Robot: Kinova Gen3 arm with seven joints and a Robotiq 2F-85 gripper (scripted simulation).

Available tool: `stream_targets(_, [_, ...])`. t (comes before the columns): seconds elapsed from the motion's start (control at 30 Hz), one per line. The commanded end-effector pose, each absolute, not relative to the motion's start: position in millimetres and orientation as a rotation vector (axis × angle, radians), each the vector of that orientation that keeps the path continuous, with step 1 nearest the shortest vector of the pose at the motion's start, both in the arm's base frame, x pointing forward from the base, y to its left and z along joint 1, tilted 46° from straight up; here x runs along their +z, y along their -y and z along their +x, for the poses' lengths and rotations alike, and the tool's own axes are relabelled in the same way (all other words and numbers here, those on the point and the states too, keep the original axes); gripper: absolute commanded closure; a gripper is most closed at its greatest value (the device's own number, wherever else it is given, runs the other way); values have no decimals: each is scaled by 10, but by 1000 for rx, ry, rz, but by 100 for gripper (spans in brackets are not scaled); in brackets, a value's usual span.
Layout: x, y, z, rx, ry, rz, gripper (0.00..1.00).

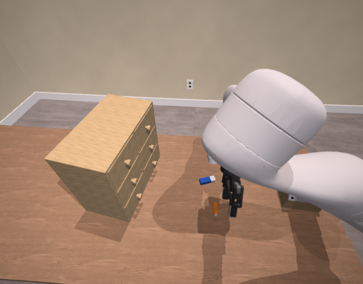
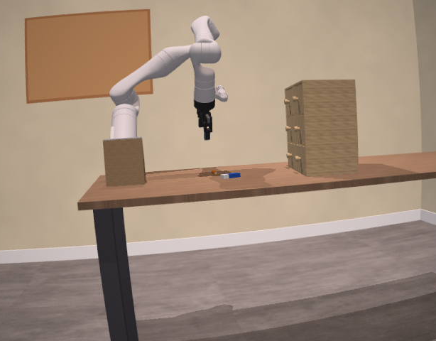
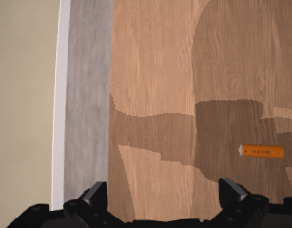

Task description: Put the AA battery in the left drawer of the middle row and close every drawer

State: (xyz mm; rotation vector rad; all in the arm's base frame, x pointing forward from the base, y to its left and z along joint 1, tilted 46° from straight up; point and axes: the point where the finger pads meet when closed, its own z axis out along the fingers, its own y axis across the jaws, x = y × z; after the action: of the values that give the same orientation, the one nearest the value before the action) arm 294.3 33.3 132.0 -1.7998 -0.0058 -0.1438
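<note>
The orange AA battery [image 1: 215,209] [image 2: 214,171] [image 3: 262,151] lies flat on the table. The small wooden chest [image 1: 102,152] [image 2: 324,126] stands upright with three rows of two drawers, all pushed in. The left middle-row drawer knob [image 1: 133,180] shows on its front. My gripper [image 1: 233,210] [image 2: 207,136] [image 3: 162,192] is open and empty. It hangs well above the table, pointing down, a little to the side of the battery. In the wrist view the battery lies to the right of the fingers.
A blue and white eraser [image 1: 207,179] [image 2: 230,175] lies on the table [image 1: 53,244] [image 2: 247,190] near the battery, toward the chest. The arm's wooden base block [image 2: 123,161] stands at the table's end away from the chest. The table edge and floor show at left in the wrist view.
</note>
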Motion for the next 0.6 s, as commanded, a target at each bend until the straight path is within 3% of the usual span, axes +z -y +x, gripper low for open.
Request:
stream_targets(0.0, [1322,-329,2945,-145,6,-1800,0])
stream_targets(0.27, [1372,-212,2994,-131,15,-1825,0])
stream_targets(0.57, [1670,392,3269,-97,38,-1978,0])
